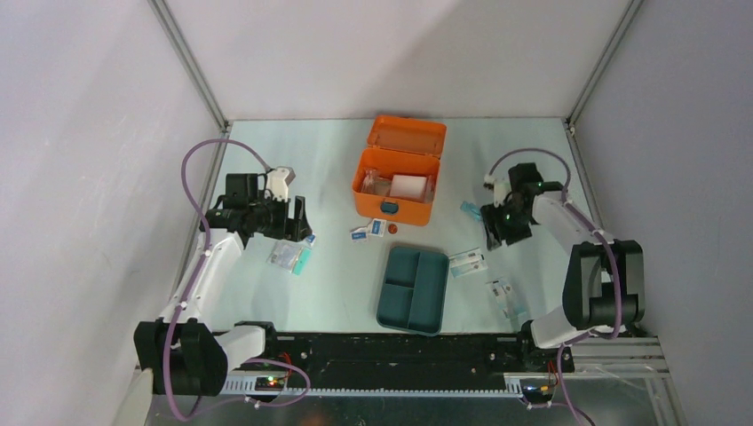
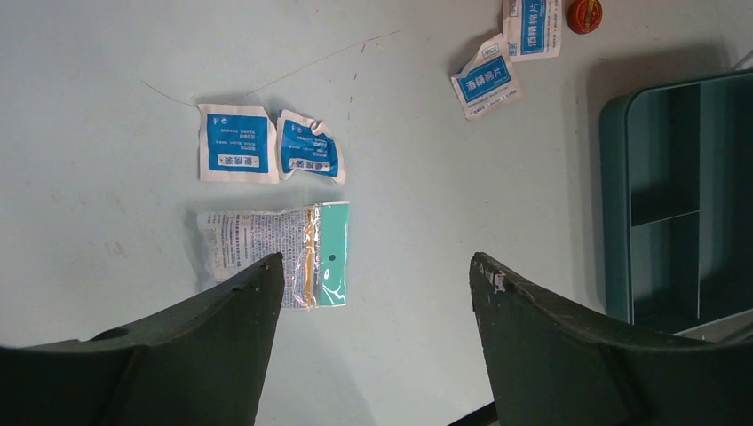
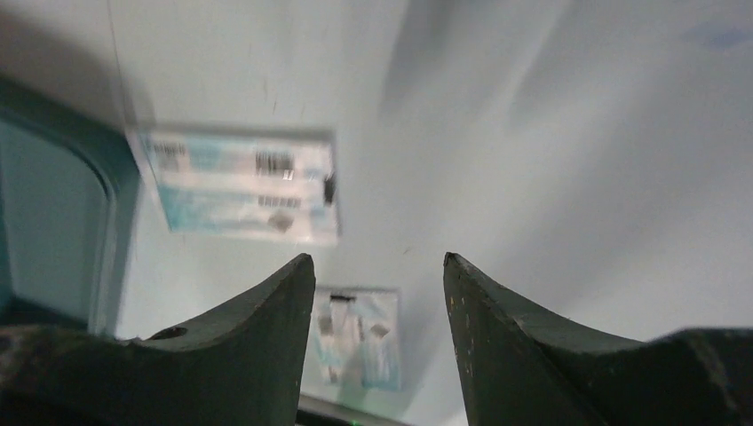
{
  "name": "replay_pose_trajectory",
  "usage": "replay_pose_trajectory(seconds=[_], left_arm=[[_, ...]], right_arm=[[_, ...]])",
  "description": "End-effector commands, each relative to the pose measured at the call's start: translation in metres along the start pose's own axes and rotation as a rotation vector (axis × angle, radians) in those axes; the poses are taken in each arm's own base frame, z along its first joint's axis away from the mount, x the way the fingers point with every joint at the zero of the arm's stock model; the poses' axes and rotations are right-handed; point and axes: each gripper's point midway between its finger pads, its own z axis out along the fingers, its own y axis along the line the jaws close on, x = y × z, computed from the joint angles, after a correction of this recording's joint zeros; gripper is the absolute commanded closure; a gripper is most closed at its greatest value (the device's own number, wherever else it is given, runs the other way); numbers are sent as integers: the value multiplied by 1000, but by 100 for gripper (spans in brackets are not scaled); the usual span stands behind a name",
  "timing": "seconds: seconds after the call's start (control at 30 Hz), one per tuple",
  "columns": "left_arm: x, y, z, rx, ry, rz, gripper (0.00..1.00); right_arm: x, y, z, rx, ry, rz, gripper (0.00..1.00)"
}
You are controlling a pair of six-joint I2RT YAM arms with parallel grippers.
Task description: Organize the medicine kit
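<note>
Top external view: medicine kit upper centre of frame, lid up, orange hard plastic; prob rigid, light, slick walls. Best hold: rim or front latch. Left gripper fingers wide apart, empty. Right gripper fingers apart, empty.

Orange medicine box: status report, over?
Left gripper open, empty; right gripper open, empty. Orange plastic medicine box lid up. Packets loose on table; nothing blocking.

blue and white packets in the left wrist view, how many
4. Two lie side by side above the clear bag: one flat, one crumpled. Two more near the top edge: one tilted, one cut off. Others may lie outside this view.
</note>
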Motion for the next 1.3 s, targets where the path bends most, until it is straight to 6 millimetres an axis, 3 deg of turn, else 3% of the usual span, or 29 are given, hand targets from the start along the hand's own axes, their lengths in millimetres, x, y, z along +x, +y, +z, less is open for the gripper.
replay_pose_trajectory(seconds=[0.0, 0.17, 0.33, 0.7, 1.0, 1.13, 1.27], left_arm=[[-9, -6, -2, 30, -30, 13, 19], [-10, -6, -2, 28, -35, 15, 18], [-12, -4, -4, 15, -43, 23, 18], [-16, -4, -1, 26, -35, 14, 19], [-18, -4, 0, 29, -33, 12, 19], [-20, -4, 0, 28, -35, 12, 19], [-22, -5, -3, 26, -45, 14, 19]], right_arm=[[53, 22, 0, -49, 128, -90, 39], [53, 27, -3, -4, 93, -193, 36], [60, 30, 3, 53, 163, -354, 37], [113, 22, -2, 29, 367, -452, 36], [146, 28, 18, -28, 445, -493, 37], [155, 27, 33, -36, 482, -479, 45], [153, 25, 47, -14, 486, -471, 67]])
